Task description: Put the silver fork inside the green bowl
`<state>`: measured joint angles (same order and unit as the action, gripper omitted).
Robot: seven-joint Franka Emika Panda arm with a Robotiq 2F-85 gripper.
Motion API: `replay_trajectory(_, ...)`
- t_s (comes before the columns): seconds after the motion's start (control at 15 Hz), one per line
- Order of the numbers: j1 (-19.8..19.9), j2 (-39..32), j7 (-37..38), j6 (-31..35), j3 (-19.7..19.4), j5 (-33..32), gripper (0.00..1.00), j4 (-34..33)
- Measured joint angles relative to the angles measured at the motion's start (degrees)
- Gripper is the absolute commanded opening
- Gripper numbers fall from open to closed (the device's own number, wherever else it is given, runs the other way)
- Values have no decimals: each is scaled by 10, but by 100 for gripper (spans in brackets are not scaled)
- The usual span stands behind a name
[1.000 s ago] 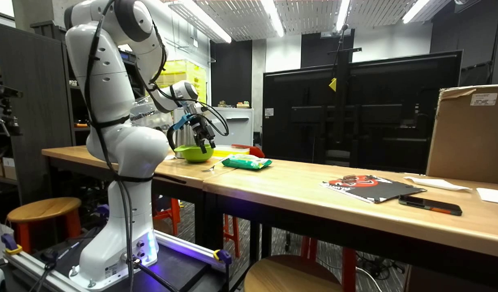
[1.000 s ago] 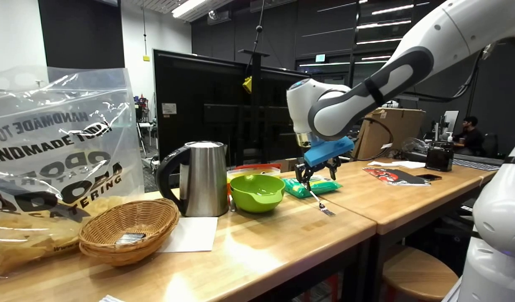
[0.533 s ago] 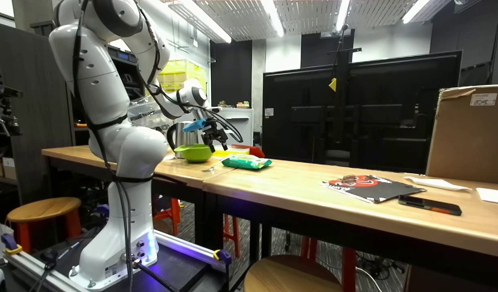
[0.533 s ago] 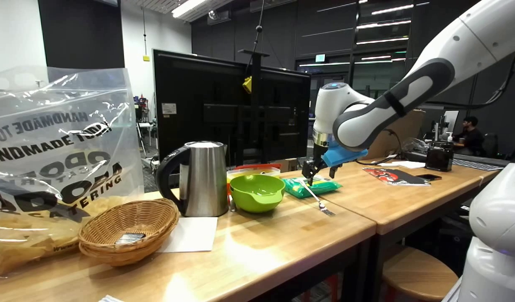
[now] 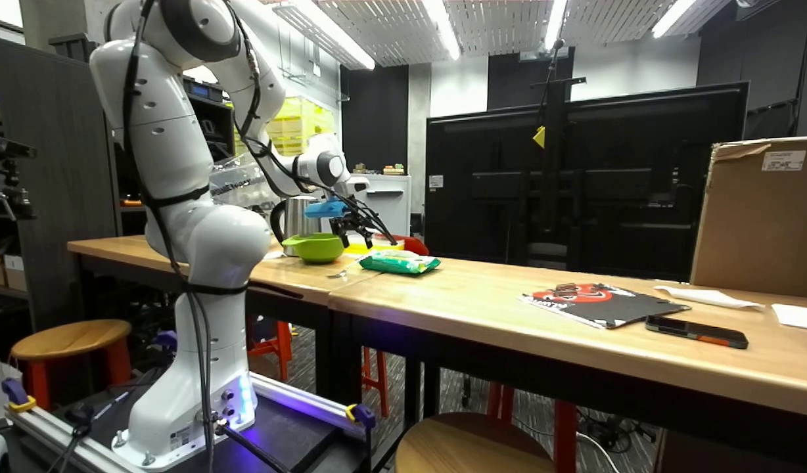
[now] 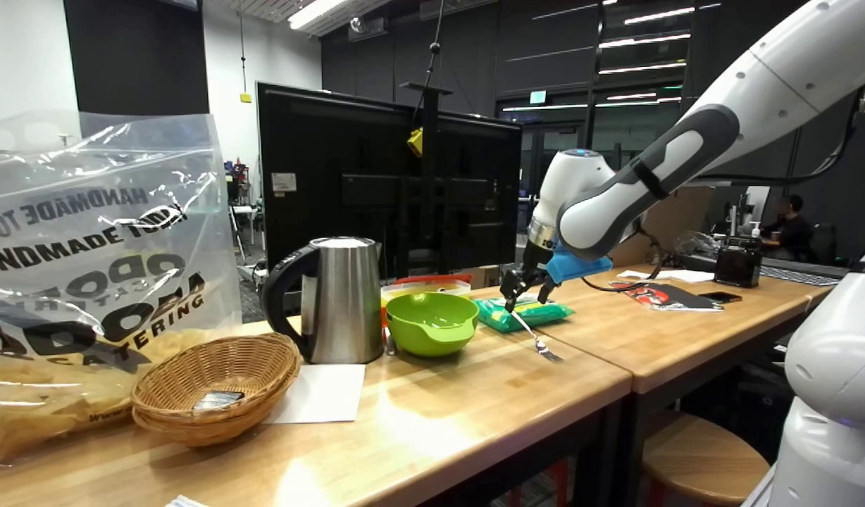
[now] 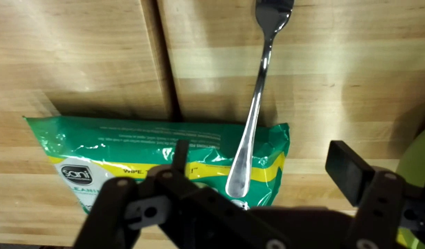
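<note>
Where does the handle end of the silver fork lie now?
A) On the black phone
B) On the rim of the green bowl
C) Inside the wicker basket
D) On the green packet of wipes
D, because the wrist view shows the silver fork with its handle end over the green packet of wipes, while in an exterior view its tines are down at the wooden table.

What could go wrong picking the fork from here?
The silver fork lies partly over the wipes pack, so the open end effector may snag that too.
In the wrist view, the green bowl shows beside one finger; coming down could nudge it.
The end effector is lined up near one end of the fork, which might swing when lifted.
</note>
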<state>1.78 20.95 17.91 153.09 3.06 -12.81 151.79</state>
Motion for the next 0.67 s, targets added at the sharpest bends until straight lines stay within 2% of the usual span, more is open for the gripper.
replay_trajectory(0.33, -5, -28, -64, 12, -6, 57, 100, -3)
replay_trajectory(0.67, -5, -40, -90, 11, -11, 73, 100, -12)
